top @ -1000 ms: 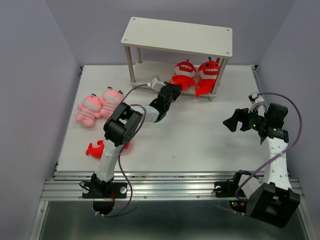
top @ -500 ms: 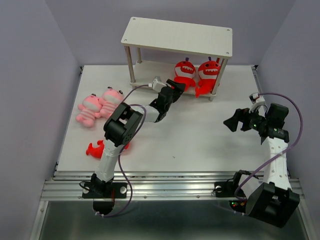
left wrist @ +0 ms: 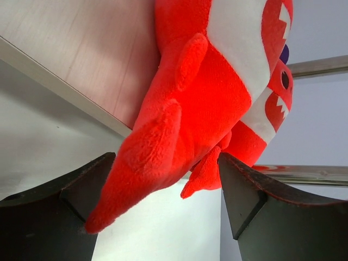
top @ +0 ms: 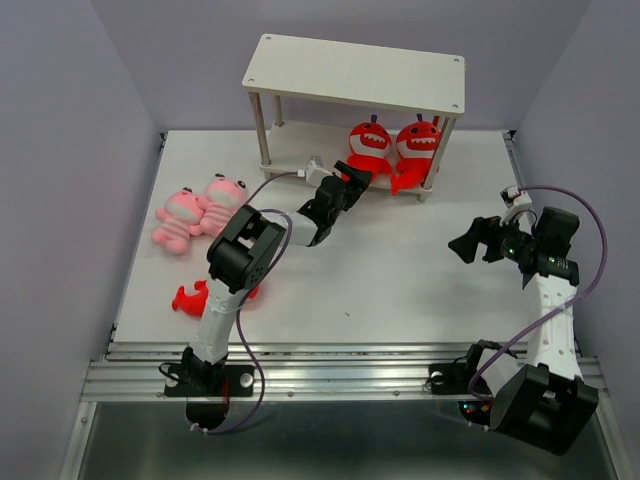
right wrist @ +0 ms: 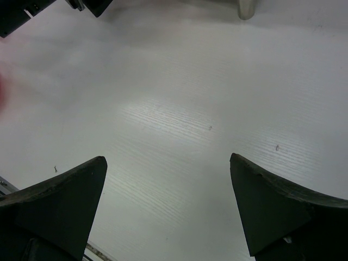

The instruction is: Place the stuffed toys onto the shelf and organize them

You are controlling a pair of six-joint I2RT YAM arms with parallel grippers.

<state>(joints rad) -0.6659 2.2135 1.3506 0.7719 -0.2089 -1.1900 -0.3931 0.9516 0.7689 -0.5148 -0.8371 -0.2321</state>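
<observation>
Release is the step we are judging to be in hand. From above, we are seeing the left gripper (top: 352, 176) reaching to the front edge of the shelf (top: 355, 75). One red toy (top: 371, 143) is sitting on the lower board (top: 295, 138) right at its fingertips, and a second red toy (top: 418, 143) is leaning just past it on the gripper's right. Well behind the gripper and to its left, two pink toys (top: 222, 195) are lying side by side on the table (top: 400, 290). A third red toy (top: 190, 297) is lying farther back, half hidden by the arm. The right gripper (top: 470, 243) is hovering well off to the side, away from every toy.

Through the left wrist camera, we are looking at fingers (left wrist: 65, 201) standing apart with the red toy's tail hanging between them. Nothing is squeezing it, though we cannot tell whether the tail tip is touching one finger. To finish well, we are thinking the gripper should be drawing straight back and staying wide, so no fin is snagging and dragging the toy off the board.

Through the right wrist camera, we are seeing both fingers spread wide over bare table, holding nothing.
</observation>
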